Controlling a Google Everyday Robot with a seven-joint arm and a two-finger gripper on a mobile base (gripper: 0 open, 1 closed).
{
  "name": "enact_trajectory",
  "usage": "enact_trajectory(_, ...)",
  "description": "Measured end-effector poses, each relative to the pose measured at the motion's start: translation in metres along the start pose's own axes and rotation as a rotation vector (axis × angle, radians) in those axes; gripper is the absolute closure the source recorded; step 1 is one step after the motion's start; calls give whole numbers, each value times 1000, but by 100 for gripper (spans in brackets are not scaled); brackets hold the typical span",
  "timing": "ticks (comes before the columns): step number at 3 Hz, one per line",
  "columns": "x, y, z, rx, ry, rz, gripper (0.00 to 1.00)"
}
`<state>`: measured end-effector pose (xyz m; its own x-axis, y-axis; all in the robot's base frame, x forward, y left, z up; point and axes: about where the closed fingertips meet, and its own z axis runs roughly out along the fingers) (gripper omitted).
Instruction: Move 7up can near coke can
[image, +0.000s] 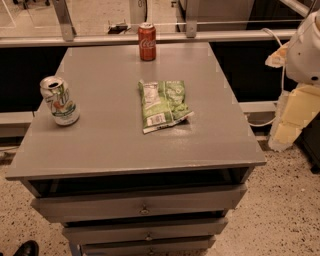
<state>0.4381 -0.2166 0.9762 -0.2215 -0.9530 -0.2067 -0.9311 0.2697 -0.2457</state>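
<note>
status: move judged not yet begun | 7up can (59, 101) stood upright near the left edge of the surface (110, 145), well apart from the coke can (147, 42) at the far edge | green snack bag (163, 105) lay flat mid-surface, roughly between them | gripper (285, 130) hung beyond the right edge, holding nothing visible; grip was open
</note>
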Motion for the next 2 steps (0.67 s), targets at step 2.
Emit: enact_trajectory(2, -20, 2, 6, -17, -78, 10, 0)
